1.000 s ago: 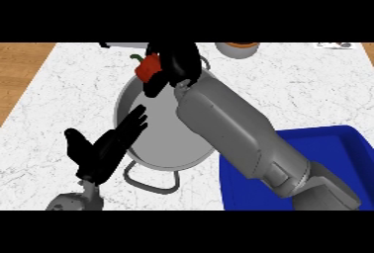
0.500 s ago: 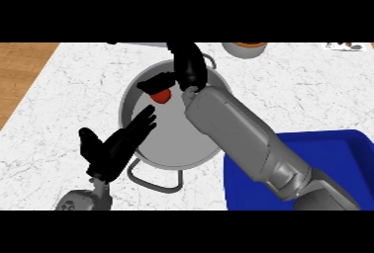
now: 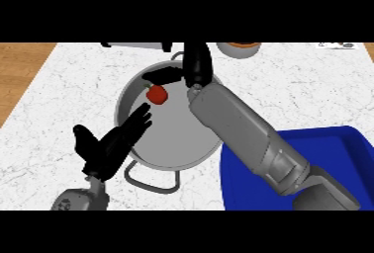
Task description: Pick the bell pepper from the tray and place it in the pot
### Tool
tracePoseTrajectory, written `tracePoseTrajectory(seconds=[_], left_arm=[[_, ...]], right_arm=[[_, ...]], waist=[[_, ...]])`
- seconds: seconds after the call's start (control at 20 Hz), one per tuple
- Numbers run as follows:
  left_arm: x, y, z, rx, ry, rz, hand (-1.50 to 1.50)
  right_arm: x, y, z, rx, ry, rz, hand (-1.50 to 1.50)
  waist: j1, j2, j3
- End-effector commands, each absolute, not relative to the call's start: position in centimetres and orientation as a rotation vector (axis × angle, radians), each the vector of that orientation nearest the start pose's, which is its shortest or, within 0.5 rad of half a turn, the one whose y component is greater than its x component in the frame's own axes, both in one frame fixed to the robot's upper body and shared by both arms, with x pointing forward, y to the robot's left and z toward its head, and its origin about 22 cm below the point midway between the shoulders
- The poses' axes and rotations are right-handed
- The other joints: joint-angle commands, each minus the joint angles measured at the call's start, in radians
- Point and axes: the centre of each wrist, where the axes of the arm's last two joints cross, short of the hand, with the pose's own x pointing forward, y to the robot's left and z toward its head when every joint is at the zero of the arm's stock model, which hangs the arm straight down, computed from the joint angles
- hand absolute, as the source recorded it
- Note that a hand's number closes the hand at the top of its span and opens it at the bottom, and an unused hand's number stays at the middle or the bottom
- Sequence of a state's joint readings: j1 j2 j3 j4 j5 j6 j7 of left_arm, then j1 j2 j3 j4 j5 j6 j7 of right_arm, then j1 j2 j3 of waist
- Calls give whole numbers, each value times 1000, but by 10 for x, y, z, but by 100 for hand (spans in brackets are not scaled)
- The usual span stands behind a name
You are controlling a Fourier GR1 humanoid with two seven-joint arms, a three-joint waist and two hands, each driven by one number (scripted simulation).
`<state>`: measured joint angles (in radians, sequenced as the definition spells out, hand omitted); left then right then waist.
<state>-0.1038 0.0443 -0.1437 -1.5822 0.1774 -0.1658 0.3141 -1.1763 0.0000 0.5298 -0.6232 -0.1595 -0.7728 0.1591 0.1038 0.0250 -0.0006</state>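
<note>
Fingers of right hand (image 3: 191, 69) spread straight, holding nothing; left hand (image 3: 110, 146) resting open beside pot (image 3: 171, 148). Red bell pepper (image 3: 156, 95) inside pot near far rim. Probably light, smooth, slippery-skinned; best grasped around body.

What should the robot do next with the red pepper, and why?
Probably pull the right hand up and away. The pepper already sits inside the pot, just below the hand's open fingers, so it seems let go. The blue tray has no pepper showing.
</note>
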Motion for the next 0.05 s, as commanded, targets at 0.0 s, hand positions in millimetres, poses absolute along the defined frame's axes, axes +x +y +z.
tracePoseTrajectory(seconds=[0.0], left_arm=[[254,210,36,-314,-1347,-224,0]], right_arm=[[408,-19,102,-434,-1694,186,-150]], waist=[[-31,-11,1]])
